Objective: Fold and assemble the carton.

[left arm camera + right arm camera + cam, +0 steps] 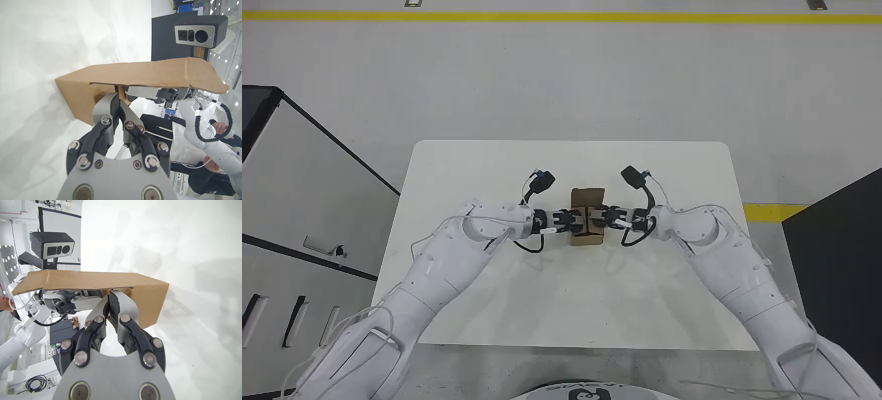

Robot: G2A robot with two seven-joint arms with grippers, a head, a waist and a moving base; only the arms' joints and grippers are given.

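Half-folded carton (588, 215) on bench (542, 300); clamped from opposite sides by left claw (119, 100) and right claw (110, 299), each pinching an inner flap, probably to square it.

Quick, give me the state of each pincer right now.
Left pincer: closed, pinching an edge of the brown cardboard carton.
Right pincer: closed, pinching an edge of the same carton.

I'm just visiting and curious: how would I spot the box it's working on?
Find the white table, then its middle. There the left gripper and right gripper pinch a small carton from opposite sides. It is brown cardboard against all the white, with one flap jutting out.
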